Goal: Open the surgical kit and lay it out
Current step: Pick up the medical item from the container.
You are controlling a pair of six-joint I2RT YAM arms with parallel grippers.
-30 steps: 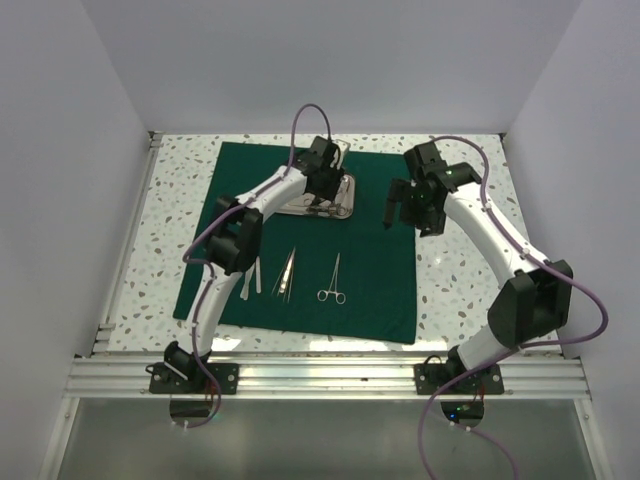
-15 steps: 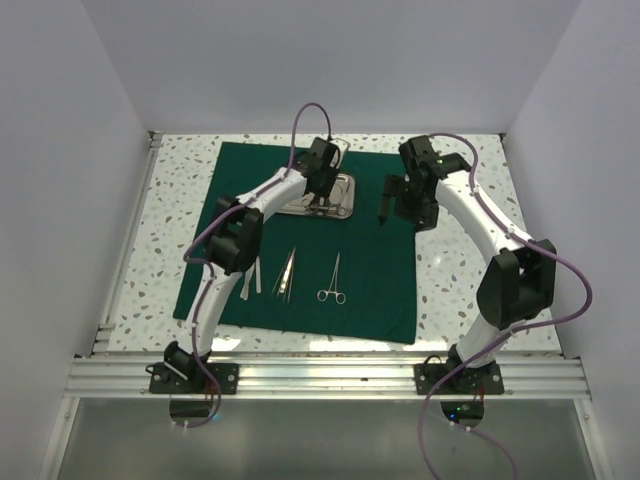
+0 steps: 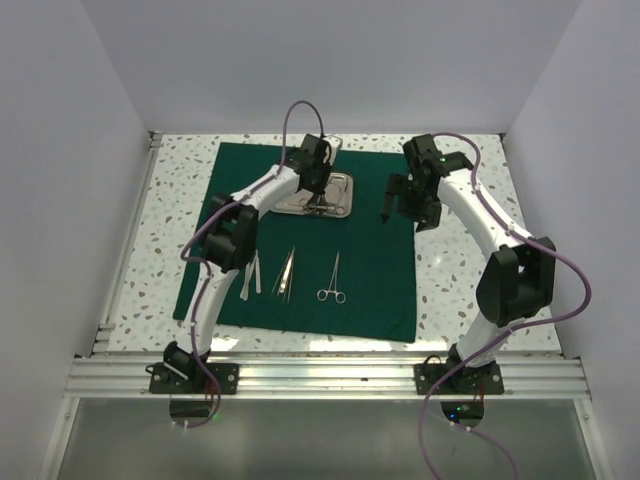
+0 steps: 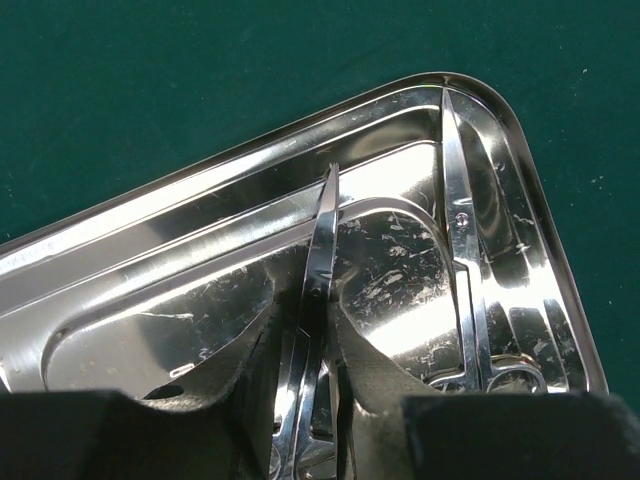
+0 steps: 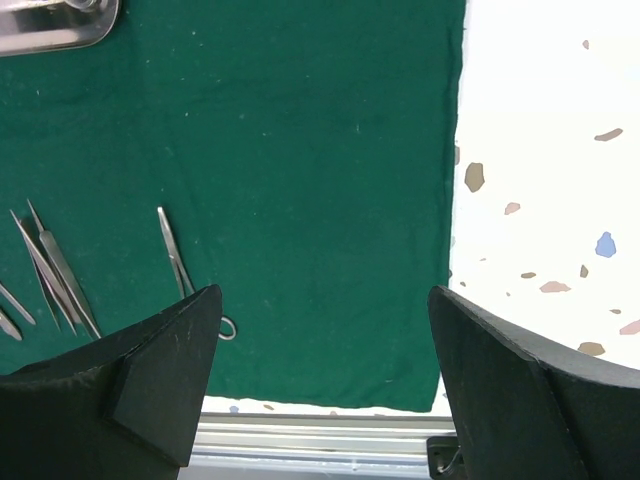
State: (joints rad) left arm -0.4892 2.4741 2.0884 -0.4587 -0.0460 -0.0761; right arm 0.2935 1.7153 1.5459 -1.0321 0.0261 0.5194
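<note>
The surgical kit lies unwrapped: its dark green cloth [image 3: 370, 270] is spread flat with the steel tray [image 3: 343, 186] at the back. My left gripper [image 3: 318, 195] reaches down into the tray [image 4: 200, 190]. In the left wrist view its fingers [image 4: 370, 350] press from both sides on a thin silver instrument [image 4: 322, 240]. A second ring-handled instrument [image 4: 462, 270] lies along the tray's right wall. Tweezers [image 3: 285, 272] and a clamp [image 3: 333, 280] lie on the cloth in front. My right gripper [image 3: 392, 208] hovers open over the cloth's right part [image 5: 320, 150], holding nothing.
Speckled tabletop [image 3: 460, 270] surrounds the cloth. An aluminium rail [image 3: 330, 375] runs along the near edge by the arm bases. White walls close in the left, right and back. The clamp [image 5: 175, 250] and tweezers [image 5: 55, 270] show left of the right fingers.
My left jaws have closed in on the instrument in the tray. The right arm has moved its elbow slightly inward, while its gripper stays open over the cloth's right side.
</note>
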